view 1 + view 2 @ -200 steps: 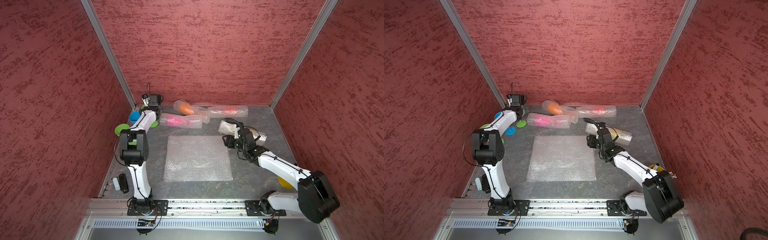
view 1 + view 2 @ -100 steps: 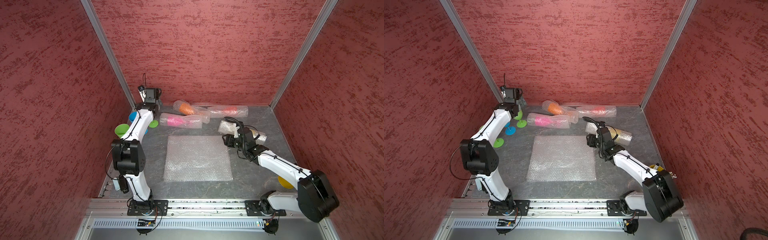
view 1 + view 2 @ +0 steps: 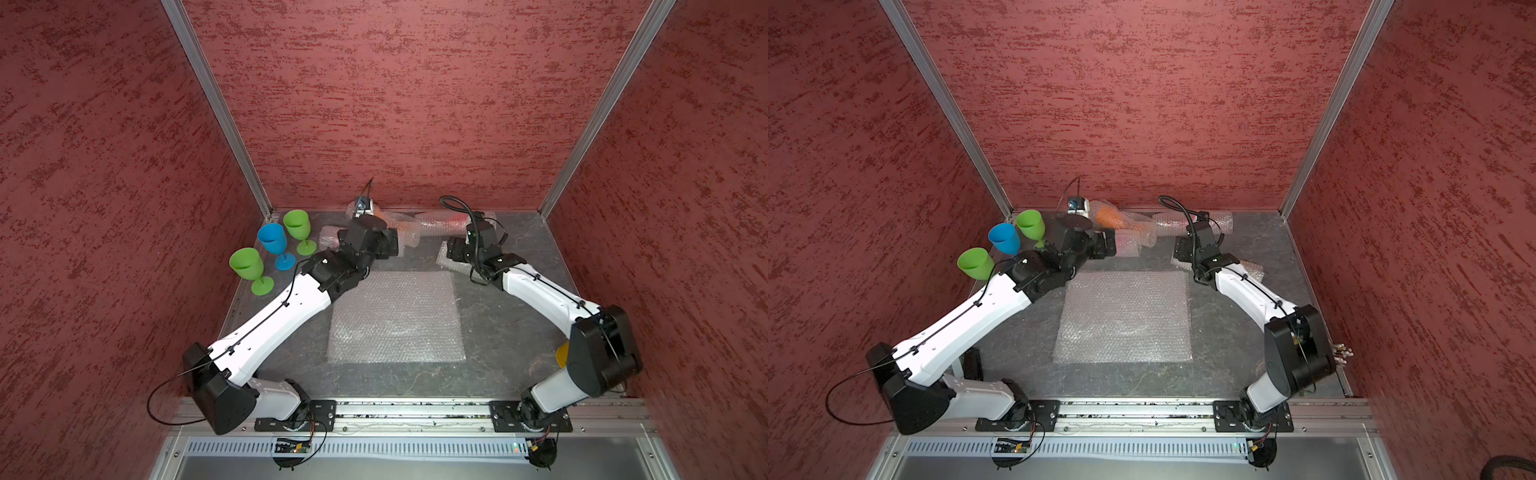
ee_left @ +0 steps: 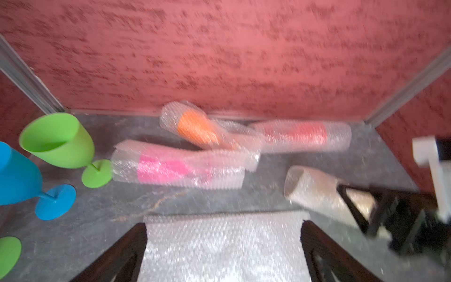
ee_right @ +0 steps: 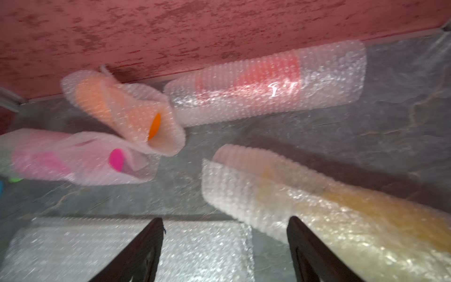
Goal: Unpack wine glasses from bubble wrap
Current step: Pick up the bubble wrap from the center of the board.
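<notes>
Three bare wine glasses stand at the far left: a green one (image 3: 296,226), a blue one (image 3: 272,239) and another green one (image 3: 246,264). By the back wall lie three bubble wrap rolls, with pink (image 4: 175,168), orange (image 4: 195,129) and red (image 4: 297,134) showing through. A fourth roll, yellowish inside (image 5: 317,202), lies at the right. A flat bubble wrap sheet (image 3: 395,318) covers the middle. My left gripper (image 4: 223,227) is open above the sheet's far edge, facing the pink roll. My right gripper (image 5: 224,224) is open and empty, with one finger beside the yellowish roll.
Red walls close in the left, back and right. A yellow object (image 3: 562,355) is partly hidden behind my right arm's elbow. A small black device (image 3: 973,362) lies by the left edge. Bare grey table (image 3: 490,332) shows right of the sheet.
My left arm has swung from the far left corner by the bare glasses to the middle, over the sheet's far edge. My right gripper's jaws have opened wider and shifted slightly toward the back.
</notes>
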